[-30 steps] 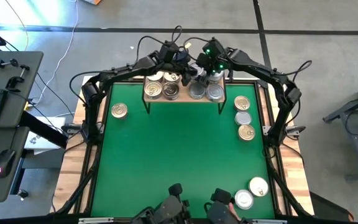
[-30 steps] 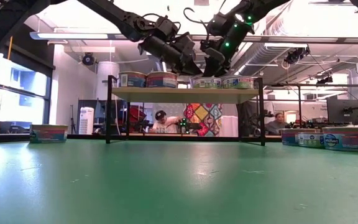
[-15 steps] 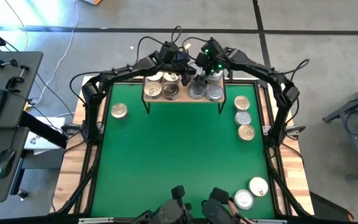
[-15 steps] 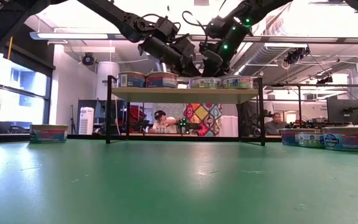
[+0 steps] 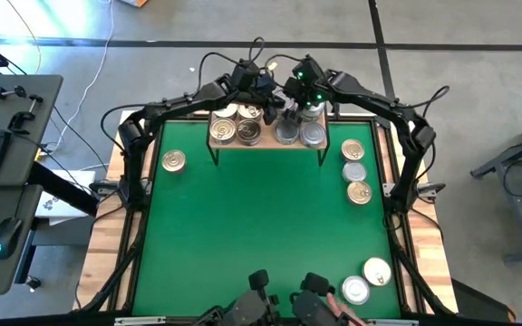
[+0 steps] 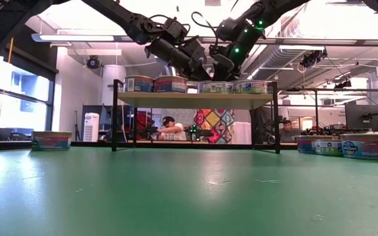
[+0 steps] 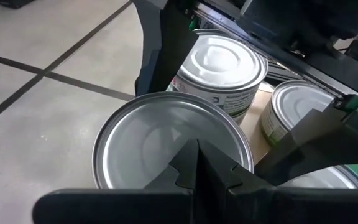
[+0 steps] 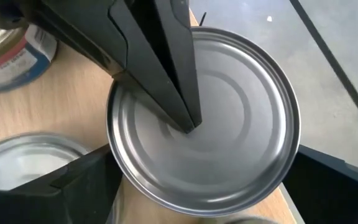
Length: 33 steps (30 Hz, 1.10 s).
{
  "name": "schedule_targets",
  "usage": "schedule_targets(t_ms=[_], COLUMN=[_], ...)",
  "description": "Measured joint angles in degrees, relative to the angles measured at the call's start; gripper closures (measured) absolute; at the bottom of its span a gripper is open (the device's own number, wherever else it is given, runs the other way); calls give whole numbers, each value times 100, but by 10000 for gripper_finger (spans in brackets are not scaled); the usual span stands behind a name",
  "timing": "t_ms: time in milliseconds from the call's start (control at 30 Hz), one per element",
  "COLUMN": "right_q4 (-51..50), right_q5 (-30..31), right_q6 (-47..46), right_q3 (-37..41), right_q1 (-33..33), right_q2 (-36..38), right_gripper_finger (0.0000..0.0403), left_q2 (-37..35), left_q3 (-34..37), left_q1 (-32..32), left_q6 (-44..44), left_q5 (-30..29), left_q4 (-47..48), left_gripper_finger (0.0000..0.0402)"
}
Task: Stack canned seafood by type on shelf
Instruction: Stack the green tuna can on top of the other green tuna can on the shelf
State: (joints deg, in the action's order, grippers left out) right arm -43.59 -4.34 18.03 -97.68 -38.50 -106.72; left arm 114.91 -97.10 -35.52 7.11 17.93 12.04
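Two dark arms are meeting over the shelf [image 5: 268,143], a small light-wood board on thin black legs standing at the far edge of the green table [image 5: 261,226]. Round, flat metal tins are sitting on it: gold-lidded tins [image 5: 224,132] on its left half, silver-lidded tins [image 5: 313,135] on its right. The left pincer [image 8: 188,121], its fingers pressed together, is resting its tip on the ribbed, shiny lid of one silver tin [image 8: 204,118] at the shelf's far right part. The right pincer [image 5: 304,107], fingers spread wide, is straddling that same tin, one finger on each side; whether they are touching its wall cannot be told. Seen from table height, four tins are lining the shelf's near edge [image 6: 195,86], paper labels showing. Loose tins are lying on the table: one gold [image 5: 174,161] at left, three in a column [image 5: 356,171] at right, two [image 5: 367,280] at the near right corner.
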Motion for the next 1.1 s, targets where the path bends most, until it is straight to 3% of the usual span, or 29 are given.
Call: schedule_targets(t_ms=[167,1100], right_q4=[350,-171], right_q5=[-59,-183], right_q6=[386,48], right_q3=[19,17], right_q1=[-1,25], right_q2=[-22,345], right_gripper_finger=[14,14], left_q2=[-11,17], left_q3=[-2,-22], left_q1=[-3,-25], left_q6=[-26,-48], left_q5=[2,42], left_q4=[-3,213], left_gripper_finger=[401,401])
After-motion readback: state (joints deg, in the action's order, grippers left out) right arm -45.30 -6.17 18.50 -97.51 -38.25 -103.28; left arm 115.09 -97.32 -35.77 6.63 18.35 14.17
